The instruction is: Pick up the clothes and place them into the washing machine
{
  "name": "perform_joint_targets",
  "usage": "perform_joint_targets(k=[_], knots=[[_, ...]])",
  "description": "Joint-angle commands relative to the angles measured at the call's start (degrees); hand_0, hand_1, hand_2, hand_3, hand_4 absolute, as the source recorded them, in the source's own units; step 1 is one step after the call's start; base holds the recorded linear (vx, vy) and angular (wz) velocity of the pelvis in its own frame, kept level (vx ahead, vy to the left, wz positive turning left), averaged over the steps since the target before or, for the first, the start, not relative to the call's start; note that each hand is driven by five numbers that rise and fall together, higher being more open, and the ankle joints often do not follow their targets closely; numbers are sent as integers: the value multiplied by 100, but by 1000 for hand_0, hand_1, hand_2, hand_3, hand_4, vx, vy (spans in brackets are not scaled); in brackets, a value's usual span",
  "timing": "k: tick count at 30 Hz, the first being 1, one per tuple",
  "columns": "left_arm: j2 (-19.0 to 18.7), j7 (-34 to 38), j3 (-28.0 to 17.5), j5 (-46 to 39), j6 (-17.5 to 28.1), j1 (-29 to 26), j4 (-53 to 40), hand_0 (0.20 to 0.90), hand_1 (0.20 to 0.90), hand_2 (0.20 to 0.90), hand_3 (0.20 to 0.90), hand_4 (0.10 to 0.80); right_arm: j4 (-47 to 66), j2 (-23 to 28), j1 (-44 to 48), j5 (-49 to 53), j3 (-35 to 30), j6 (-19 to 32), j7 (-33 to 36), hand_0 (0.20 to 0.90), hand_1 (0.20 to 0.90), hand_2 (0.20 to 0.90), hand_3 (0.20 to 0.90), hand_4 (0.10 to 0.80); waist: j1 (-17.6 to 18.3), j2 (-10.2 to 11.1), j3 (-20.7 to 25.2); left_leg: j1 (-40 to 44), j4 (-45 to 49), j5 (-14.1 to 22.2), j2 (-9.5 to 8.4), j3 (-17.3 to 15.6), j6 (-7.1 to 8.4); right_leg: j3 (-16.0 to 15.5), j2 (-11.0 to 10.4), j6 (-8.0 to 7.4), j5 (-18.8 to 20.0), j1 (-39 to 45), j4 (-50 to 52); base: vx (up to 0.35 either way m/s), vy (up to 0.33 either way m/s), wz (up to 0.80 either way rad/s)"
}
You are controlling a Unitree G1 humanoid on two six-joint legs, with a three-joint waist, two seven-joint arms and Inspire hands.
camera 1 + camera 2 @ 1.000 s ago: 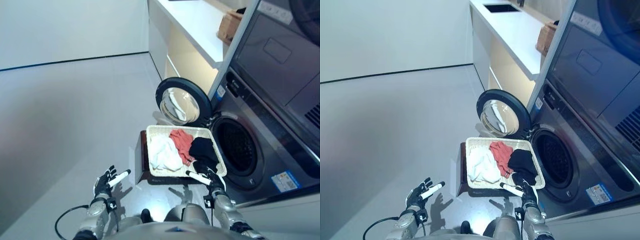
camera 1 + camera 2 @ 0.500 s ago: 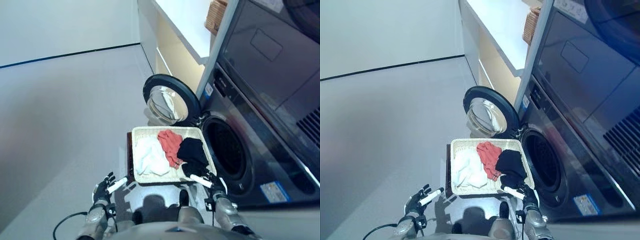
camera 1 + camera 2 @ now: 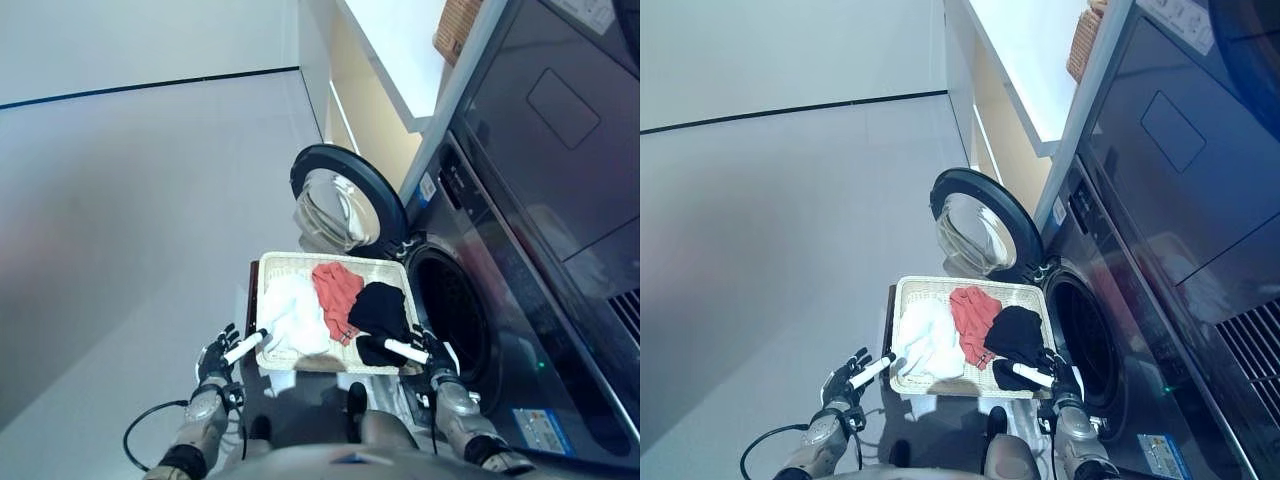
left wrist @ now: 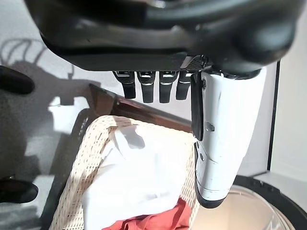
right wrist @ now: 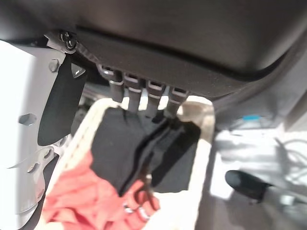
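A cream wicker basket [image 3: 272, 264] on a low dark stand holds a white garment [image 3: 293, 316], a red garment [image 3: 336, 288] and a black garment [image 3: 379, 310]. Right of it is the washing machine [image 3: 500, 230], with its drum [image 3: 449, 312] gaping and its round door [image 3: 342, 201] swung open behind the basket. My left hand [image 3: 218, 357] hovers open at the basket's near left corner, its white thumb reaching the rim. My right hand [image 3: 428, 357] is open at the near right corner, beside the black garment. Neither hand holds cloth.
A white counter [image 3: 395, 45] with a wicker box [image 3: 458, 25] on it runs along the back right, above pale cabinets. Grey floor [image 3: 120, 200] spreads to the left. A second appliance sits stacked above the washer.
The camera has shifted. Both hands have come closer to the basket's near corners; the left thumb now reaches its rim. The clothes lie as before.
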State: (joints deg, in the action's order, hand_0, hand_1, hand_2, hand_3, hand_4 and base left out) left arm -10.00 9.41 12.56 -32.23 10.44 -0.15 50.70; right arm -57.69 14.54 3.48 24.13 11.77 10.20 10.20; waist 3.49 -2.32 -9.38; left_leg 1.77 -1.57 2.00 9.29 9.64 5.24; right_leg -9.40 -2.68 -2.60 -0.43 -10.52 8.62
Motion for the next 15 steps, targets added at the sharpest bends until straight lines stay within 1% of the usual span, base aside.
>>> perform_joint_targets(k=[1, 2, 4, 5, 7, 9, 10, 11, 12, 13, 14, 15], knots=[[-83, -29, 249, 75, 344, -357, -226, 900, 900, 900, 900, 800, 247, 208, 92, 215, -25, 487, 163, 900, 900, 900, 900, 800, -56, 308, -133, 336, 1332, -393, 51, -459, -5, 348, 42, -43, 218, 18, 47, 86, -176, 6], [-58, -72, 333, 91, 324, -404, -198, 900, 900, 900, 900, 800, 233, 223, 37, 285, -92, 503, 172, 900, 900, 900, 900, 800, -69, 375, -212, 58, 1849, -545, -51, -513, -49, 379, 88, 61, 146, 204, 27, 80, -151, 5], [-30, -87, 377, 96, 310, -440, -153, 900, 900, 900, 900, 800, 245, 234, 9, 305, -120, 505, 175, 900, 900, 900, 900, 800, -98, 430, -270, -226, 2074, -540, -341, -426, -105, 446, 105, 96, 120, 292, 7, 95, -149, -8], [-31, -80, 385, 97, 299, -455, -143, 900, 900, 900, 900, 800, 220, 233, 4, 316, -137, 506, 177, 900, 900, 900, 900, 800, -104, 460, -291, -393, 2103, -499, -435, -447, -136, 469, 100, 98, 105, 334, -13, 88, -92, 1], [-37, -46, 384, 78, 313, -525, -128, 900, 900, 900, 900, 800, 141, 227, 46, 354, -166, 519, 213, 900, 900, 900, 900, 800, -147, 520, -353, -813, 1983, -271, -617, -562, -232, 540, 73, 99, 24, 385, -6, 96, -54, 11], [-53, -15, 360, 46, 320, -571, -81, 900, 900, 900, 900, 800, 173, 229, 97, 357, -134, 519, 239, 900, 900, 900, 900, 800, -201, 570, -407, -1173, 1786, -170, -727, -599, -267, 634, 80, 91, -24, 455, -22, 117, -8, 9], [-66, -1, 347, 20, 334, -562, -95, 900, 900, 900, 900, 800, 191, 227, 122, 339, -103, 523, 247, 900, 900, 900, 900, 800, -248, 557, -414, -1349, 1571, -275, -744, -587, -254, 686, 125, 85, -57, 526, -57, 98, 12, 9], [-67, -1, 347, 20, 333, -560, -95, 900, 900, 900, 900, 800, 192, 226, 121, 338, -101, 523, 247, 900, 900, 900, 900, 800, -253, 563, -425, -1329, 1569, -268, -746, -595, -256, 693, 121, 84, -68, 540, -52, 163, 34, -1], [-62, 4, 333, 7, 337, -534, -92, 900, 900, 900, 900, 800, 209, 236, 132, 305, -69, 531, 259, 900, 900, 900, 900, 800, -336, 505, -427, -1510, 1154, -609, -717, -516, -213, 767, 208, 72, -111, 666, -106, 179, 42, -7], [-61, -3, 344, -5, 332, -500, -117, 900, 900, 900, 900, 800, 225, 241, 127, 287, -61, 532, 266, 900, 900, 900, 900, 800, -384, 468, -441, -1544, 930, -776, -698, -475, -194, 806, 257, 75, -143, 762, -131, 358, 99, -13], [-44, -4, 356, -32, 335, -459, -87, 900, 900, 900, 900, 800, 263, 229, 140, 262, -31, 552, 314, 900, 900, 900, 900, 800, -452, 378, -434, -1794, 369, -1191, -506, -480, -137, 904, 334, 63, -235, 955, -212, 340, 108, -19], [-35, -7, 362, -44, 331, -424, -96, 900, 900, 900, 900, 800, 252, 229, 137, 247, -32, 551, 336, 900, 900, 900, 900, 800, -483, 357, -447, -1806, 158, -1280, -453, -539, -116, 951, 329, 49, -293, 1065, -238, 374, 130, -20]])
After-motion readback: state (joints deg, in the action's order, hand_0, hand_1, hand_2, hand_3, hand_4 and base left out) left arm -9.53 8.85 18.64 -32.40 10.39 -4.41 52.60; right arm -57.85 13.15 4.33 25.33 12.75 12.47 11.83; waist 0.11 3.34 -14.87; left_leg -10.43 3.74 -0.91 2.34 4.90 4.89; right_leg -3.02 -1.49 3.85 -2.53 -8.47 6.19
